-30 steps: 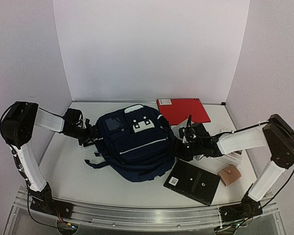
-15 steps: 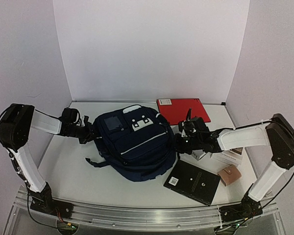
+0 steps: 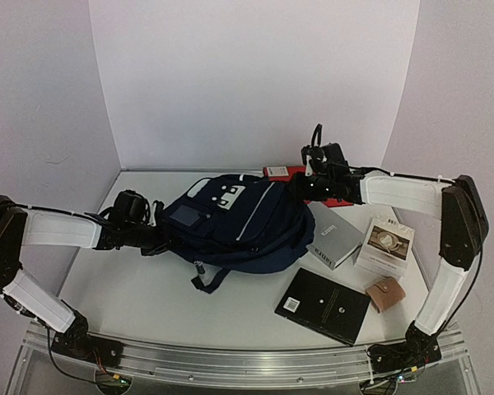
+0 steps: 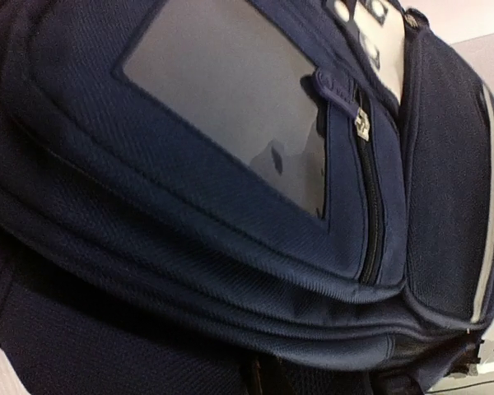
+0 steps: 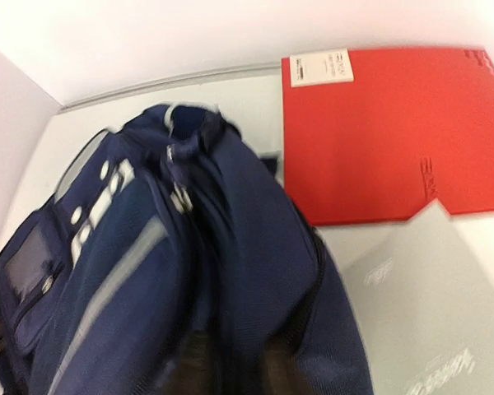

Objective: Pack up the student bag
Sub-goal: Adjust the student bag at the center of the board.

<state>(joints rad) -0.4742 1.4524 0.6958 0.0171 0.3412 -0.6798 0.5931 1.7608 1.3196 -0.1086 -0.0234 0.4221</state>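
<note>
Though lilac-walled, white table (image 3: 132, 288) under bag (image 3: 239, 230)

Student bag (image 3: 230, 222): navy woven cloth, matt, with a coarse weave visible up close. Its front pocket window (image 4: 230, 107) was smooth grey plastic film, slightly glossy and catching reflections. The zip pull (image 4: 361, 122) looked like small bright metal. The stripe (image 4: 486, 230) was smooth pale-grey tape, flatter than the cloth around it. Red folder (image 5: 379, 132): smooth, matt, with a white paper label (image 5: 321, 67). Grey box (image 3: 333, 243) and white box (image 3: 384, 245): matt card. Black book (image 3: 323, 304): smooth cover, low sheen. Tan pouch (image 3: 385, 295) looked leather-like, couldn't confirm. Table (image 3: 123, 288): smooth white, matt. Front rail (image 3: 230, 362): bare brushed metal. Arm links (image 3: 62, 230): smooth white plastic shells.
</note>
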